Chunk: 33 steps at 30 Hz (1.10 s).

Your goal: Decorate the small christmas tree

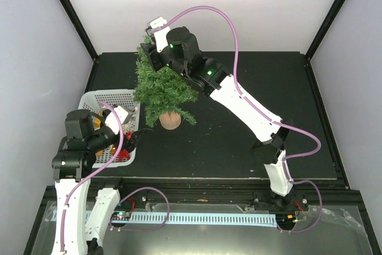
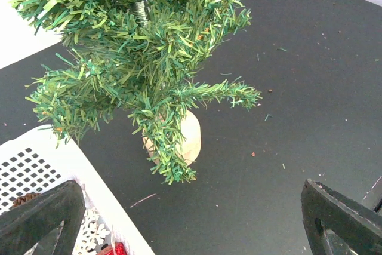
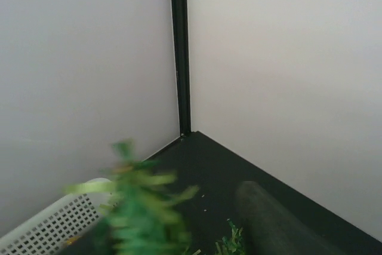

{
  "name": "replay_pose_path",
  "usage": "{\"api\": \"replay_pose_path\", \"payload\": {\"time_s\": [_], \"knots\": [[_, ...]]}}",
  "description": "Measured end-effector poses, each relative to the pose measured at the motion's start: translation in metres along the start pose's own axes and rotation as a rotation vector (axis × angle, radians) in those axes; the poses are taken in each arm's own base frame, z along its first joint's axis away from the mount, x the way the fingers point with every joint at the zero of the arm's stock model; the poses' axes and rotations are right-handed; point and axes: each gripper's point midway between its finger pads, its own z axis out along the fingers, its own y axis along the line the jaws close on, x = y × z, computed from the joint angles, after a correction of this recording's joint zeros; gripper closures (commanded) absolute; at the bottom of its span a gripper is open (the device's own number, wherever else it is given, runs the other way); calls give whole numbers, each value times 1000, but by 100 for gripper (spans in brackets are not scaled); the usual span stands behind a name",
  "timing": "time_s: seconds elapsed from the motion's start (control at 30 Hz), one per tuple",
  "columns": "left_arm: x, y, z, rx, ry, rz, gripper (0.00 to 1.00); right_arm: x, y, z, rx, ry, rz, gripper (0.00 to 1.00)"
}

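The small christmas tree (image 1: 161, 85) stands upright on its tan stump (image 1: 170, 120) on the black table, just right of a white basket (image 1: 98, 97). My right gripper (image 1: 149, 52) is at the tree's top, among the upper needles. In the right wrist view the tree top (image 3: 140, 207) is a green blur beside one dark finger (image 3: 268, 219); the other finger is hidden. My left gripper (image 2: 191, 228) hangs open over the basket's right edge with nothing between its fingers, and the tree (image 2: 137, 70) and stump (image 2: 192, 138) lie ahead of it.
The basket (image 2: 54, 159) holds ornaments, among them a red one (image 1: 123, 156) and a white snowflake. White walls with black corner posts (image 3: 179, 52) close in the table at the back and sides.
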Motion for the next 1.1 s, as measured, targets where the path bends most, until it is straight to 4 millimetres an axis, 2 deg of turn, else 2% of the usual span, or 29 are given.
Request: {"api": "replay_pose_path", "payload": {"time_s": [0.07,0.1,0.27,0.43,0.63,0.8,1.1], "knots": [[0,0,0,2,-1,-1,1,1,1,1,-3,0,9,98],[0,-1,0,3,-1,-2,1,1,0,2,-2,1,11,99],[-1,-1,0,7,-3,-2,1,2,-2,2,10,-9,17,99],[0,-1,1,7,-4,-3,1,0,-12,-8,49,-1,9,99],[-1,-1,-1,-2,-16,-2,1,0,-50,-25,138,37,2,99],[-2,-1,-2,-10,-21,-1,1,4,-82,-51,204,66,-2,99],[-1,2,-1,-21,-21,-2,1,-8,-105,-98,257,45,-5,99]]}}
